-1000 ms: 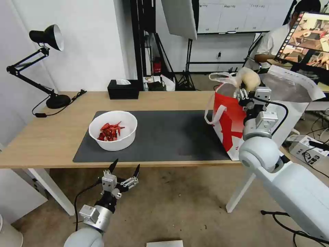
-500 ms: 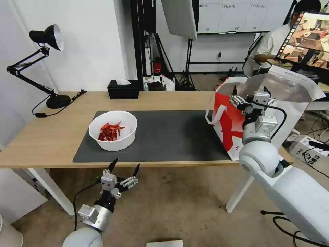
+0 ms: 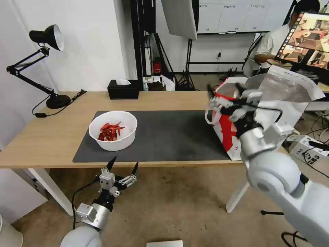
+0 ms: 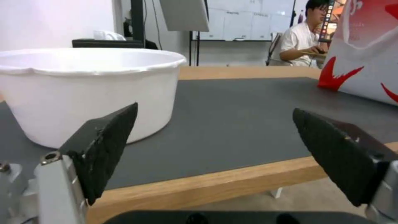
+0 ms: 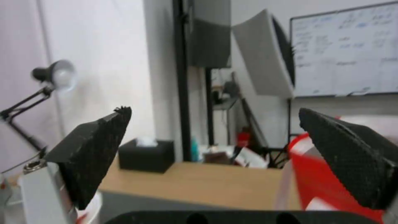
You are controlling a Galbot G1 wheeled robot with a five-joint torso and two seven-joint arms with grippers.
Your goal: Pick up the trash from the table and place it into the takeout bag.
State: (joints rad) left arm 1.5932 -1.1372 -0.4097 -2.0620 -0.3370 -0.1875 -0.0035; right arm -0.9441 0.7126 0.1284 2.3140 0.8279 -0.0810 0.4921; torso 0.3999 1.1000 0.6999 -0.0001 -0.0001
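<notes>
Left gripper point(image 3: 122, 167) is held level just off the worktop's near edge, in front of the white bowl point(image 3: 113, 130); fingers spread, holding nothing, apparently parked clear of the work. The bowl of red shells sits on the left end of the dark mat point(image 3: 171, 133), near the front edge, not yet collected. Right gripper point(image 3: 224, 96) is raised at the near rim of the takeout bag point(image 3: 228, 128), which stands upright on the mat's right end; fingers apart and empty, consistent with a completed drop.
</notes>
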